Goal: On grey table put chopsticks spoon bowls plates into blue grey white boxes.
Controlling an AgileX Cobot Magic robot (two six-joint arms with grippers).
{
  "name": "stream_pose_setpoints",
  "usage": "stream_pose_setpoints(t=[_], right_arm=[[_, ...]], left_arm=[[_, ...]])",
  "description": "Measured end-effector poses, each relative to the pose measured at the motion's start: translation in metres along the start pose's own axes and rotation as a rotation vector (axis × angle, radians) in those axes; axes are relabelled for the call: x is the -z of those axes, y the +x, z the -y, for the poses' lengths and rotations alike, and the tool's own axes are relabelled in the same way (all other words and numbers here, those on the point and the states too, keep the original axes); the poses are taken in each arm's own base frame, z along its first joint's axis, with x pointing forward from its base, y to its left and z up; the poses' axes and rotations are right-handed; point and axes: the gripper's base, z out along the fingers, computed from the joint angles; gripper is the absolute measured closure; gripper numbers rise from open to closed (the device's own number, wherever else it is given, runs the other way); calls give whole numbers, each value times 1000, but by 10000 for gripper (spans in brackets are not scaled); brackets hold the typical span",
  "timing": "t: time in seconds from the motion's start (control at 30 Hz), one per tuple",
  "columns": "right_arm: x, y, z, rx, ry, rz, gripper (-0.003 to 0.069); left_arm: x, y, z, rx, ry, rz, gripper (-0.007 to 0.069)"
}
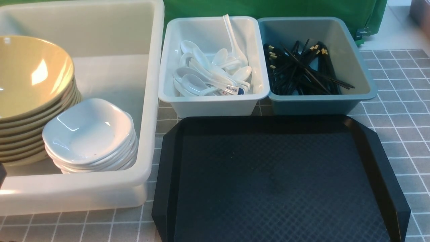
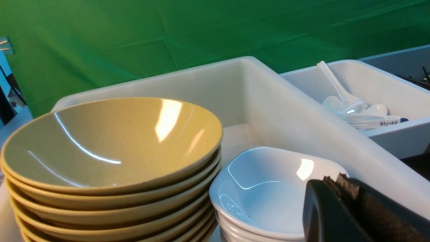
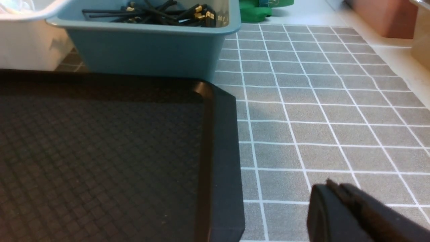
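A stack of tan bowls [image 1: 32,84] and a stack of white plates [image 1: 89,132] sit in the large off-white tub [image 1: 153,101]; both show in the left wrist view, the bowls [image 2: 111,141] and the plates [image 2: 265,188]. Several white spoons [image 1: 208,72] lie in the small white bin [image 1: 215,104]. Black chopsticks [image 1: 302,69] lie in the blue-grey bin [image 1: 319,102], which also shows in the right wrist view [image 3: 147,50]. My left gripper [image 2: 332,179] is shut and empty beside the plates. My right gripper [image 3: 331,186] is nearly shut above the grey table [image 3: 319,111].
A black diamond-textured tray [image 1: 278,181] lies in front of the two small bins; its edge shows in the right wrist view [image 3: 218,151]. A green cloth [image 1: 268,8] hangs behind the bins. A brown container [image 3: 383,16] stands at the table's far right.
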Motion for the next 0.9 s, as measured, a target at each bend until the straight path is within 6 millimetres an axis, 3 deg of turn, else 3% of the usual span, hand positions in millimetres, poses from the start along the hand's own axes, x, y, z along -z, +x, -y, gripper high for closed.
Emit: stream_pose_setpoints(t=[0.57,0.7,0.8,0.83,0.87,0.9], right_arm=[[0,0,0,2,0,0,614],[0,0,0,2,0,0,614],[0,0,0,2,0,0,613],[0,0,0,2,0,0,612],[0,0,0,2,0,0,610],[0,0,0,2,0,0,609]], left_arm=[[0,1,0,-1,-1,2,636],[-1,24,0,-48,-52,-13,636],[-6,56,2,34,-83,-67,636],[-6,59,3,35,-85,-70,636],[-9,76,4,98,-98,-115,636],[-10,78,4,111,-100,-121,636]])
